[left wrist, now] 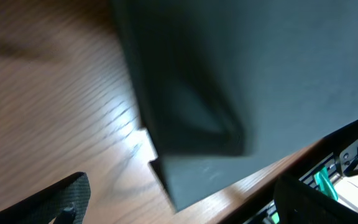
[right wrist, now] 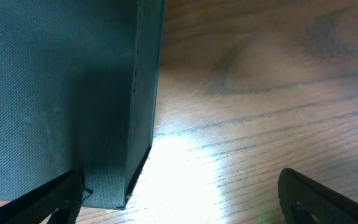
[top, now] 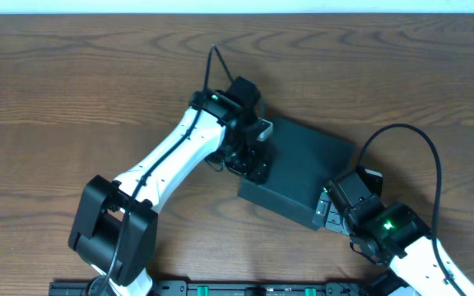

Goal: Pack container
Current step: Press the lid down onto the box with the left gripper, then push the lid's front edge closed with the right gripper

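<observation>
Container [top: 301,167], top flat and closed, lies askew right of centre on the table [top: 72,82], toward its near edge; left gripper [top: 250,163] against its left side, fingers spread; right gripper [top: 328,211] at its near-right corner, fingers spread wide, one finger [right wrist: 55,200] beside the wall.

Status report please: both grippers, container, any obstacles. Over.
Left gripper open, at left edge of container. Right gripper open, at its near right corner. Container closed, flat on table. No obstacle seen.
</observation>
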Motion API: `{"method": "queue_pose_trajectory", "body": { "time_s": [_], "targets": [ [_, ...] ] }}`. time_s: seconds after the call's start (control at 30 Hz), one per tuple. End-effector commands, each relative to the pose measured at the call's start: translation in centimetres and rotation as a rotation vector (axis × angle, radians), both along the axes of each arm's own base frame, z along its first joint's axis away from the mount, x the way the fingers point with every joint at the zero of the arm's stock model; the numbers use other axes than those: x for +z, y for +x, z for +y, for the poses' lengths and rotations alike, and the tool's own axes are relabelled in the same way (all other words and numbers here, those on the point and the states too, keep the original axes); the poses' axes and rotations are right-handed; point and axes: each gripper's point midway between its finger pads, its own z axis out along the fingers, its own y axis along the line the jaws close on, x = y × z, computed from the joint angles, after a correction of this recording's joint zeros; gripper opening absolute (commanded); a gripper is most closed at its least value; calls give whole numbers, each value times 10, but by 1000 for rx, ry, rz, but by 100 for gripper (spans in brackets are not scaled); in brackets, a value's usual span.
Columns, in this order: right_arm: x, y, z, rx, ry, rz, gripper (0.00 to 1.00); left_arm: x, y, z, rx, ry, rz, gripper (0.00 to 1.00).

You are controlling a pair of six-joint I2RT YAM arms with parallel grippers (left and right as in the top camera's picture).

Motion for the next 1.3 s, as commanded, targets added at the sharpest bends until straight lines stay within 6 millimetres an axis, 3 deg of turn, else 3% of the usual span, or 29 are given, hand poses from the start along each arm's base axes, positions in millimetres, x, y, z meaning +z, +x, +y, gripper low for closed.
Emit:
{"method": "queue_pose_trajectory", "body": {
  "time_s": [0.0,0.23,0.5,0.97,1.17,1.27],
  "targets": [
    [-5,-2,-4,-18,-14,16,99,1,-5,-8,2,-3,1,95],
    [-3,1,-10,-24,-47,-4,99,-10,-2,-5,33,57,-2,95],
    [-2,5,-14,-8,-82,-20,99,-37,-1,-7,70,105,53,96],
    [-31,16,-8,19,-152,72,99,-39,18,-18,205,80,16,95],
    [-15,16,-4,24,-109,41,99,-40,20,-14,214,99,6,95],
    [0,7,12,58,11,30,99,-40,20,-14,214,100,6,95]
  ]
}}
